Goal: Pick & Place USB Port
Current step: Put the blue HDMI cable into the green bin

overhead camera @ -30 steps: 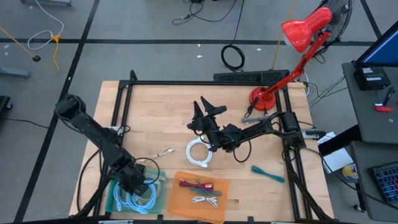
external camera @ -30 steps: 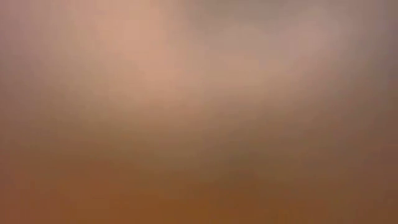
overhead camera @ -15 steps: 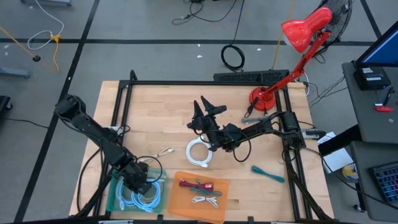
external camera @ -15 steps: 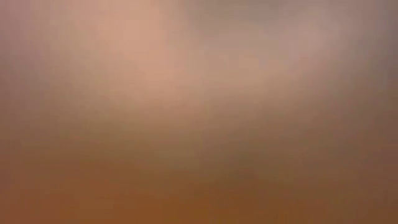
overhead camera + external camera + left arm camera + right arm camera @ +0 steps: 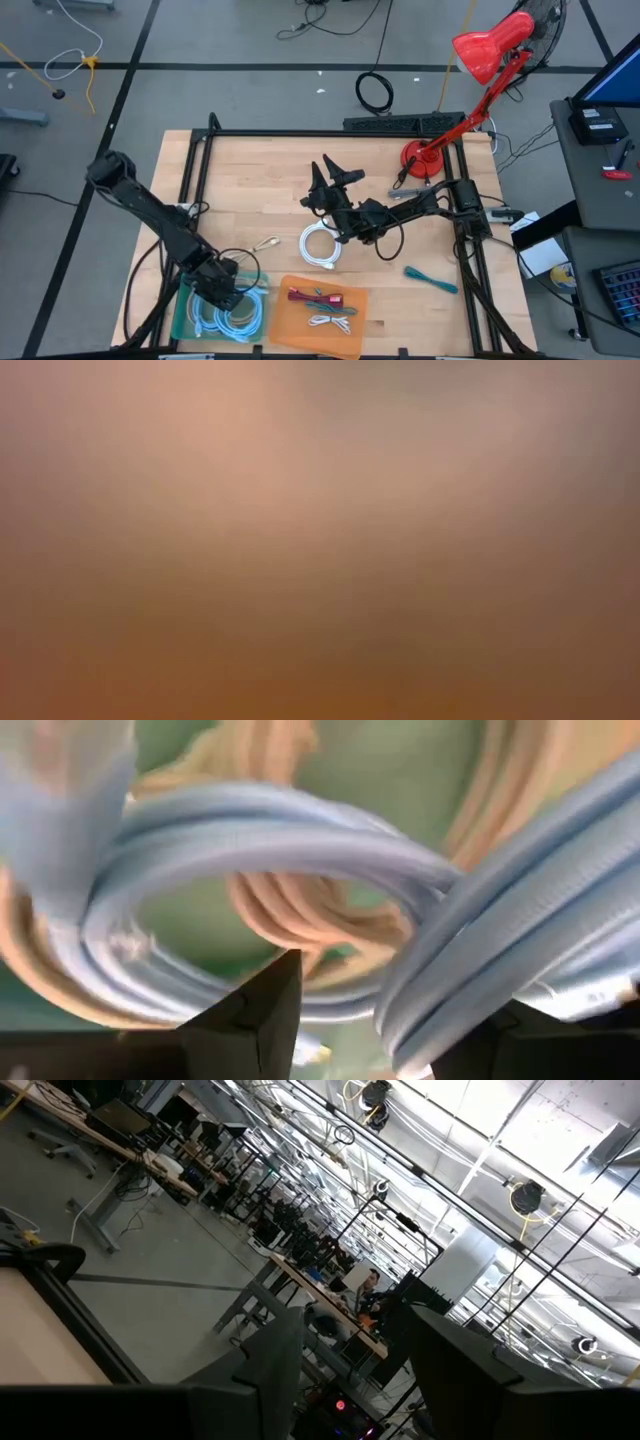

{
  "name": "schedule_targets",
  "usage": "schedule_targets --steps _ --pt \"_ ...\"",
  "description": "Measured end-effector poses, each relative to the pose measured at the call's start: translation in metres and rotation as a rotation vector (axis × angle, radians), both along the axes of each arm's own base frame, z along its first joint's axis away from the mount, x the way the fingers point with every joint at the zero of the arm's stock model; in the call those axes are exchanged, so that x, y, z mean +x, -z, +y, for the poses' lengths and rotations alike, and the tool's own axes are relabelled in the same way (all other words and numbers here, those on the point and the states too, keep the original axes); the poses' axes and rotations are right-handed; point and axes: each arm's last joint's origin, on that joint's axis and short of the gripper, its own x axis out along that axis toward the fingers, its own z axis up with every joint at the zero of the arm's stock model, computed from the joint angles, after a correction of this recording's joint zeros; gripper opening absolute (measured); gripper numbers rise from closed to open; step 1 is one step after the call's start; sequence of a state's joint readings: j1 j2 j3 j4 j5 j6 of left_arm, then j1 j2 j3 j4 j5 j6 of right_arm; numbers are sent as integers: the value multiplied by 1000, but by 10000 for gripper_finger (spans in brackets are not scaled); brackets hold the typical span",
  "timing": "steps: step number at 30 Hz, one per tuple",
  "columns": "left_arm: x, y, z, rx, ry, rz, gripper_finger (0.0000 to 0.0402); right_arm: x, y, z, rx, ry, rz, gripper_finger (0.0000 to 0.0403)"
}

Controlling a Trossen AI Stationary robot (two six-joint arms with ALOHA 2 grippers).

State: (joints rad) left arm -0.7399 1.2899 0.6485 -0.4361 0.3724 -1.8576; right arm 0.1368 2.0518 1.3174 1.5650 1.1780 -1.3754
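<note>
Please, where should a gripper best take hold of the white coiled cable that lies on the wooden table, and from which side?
Probably from straight above, pinching one strand of the ring. The white coiled cable lies flat on the wooden table, so its side offers no edge. The arc away from the right gripper and its arm looks freest. The left gripper is over the green tray.

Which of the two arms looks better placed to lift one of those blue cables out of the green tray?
Probably the left: its end effector hangs open right over the blue cables in the green tray. The right end effector points up mid-table.
</note>
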Motion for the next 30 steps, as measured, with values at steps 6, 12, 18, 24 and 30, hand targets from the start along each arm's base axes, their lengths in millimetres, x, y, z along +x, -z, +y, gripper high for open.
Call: schedule_targets --steps 6,12,18,24,30 --pt "-6 -32 5 62 -35 -53 187 0 0 0 0 0 1 169" --pt "-14 -51 6 113 -38 -48 180 0 0 0 0 0 1 169" --pt "-12 -47 3 130 -17 -51 100 0 0 0 1 0 0 169" --pt "-9 -46 3 140 -2 -80 38 0 0 0 1 0 0 169" --pt "-9 -46 2 137 -13 -83 70 0 0 0 2 1 0 169"
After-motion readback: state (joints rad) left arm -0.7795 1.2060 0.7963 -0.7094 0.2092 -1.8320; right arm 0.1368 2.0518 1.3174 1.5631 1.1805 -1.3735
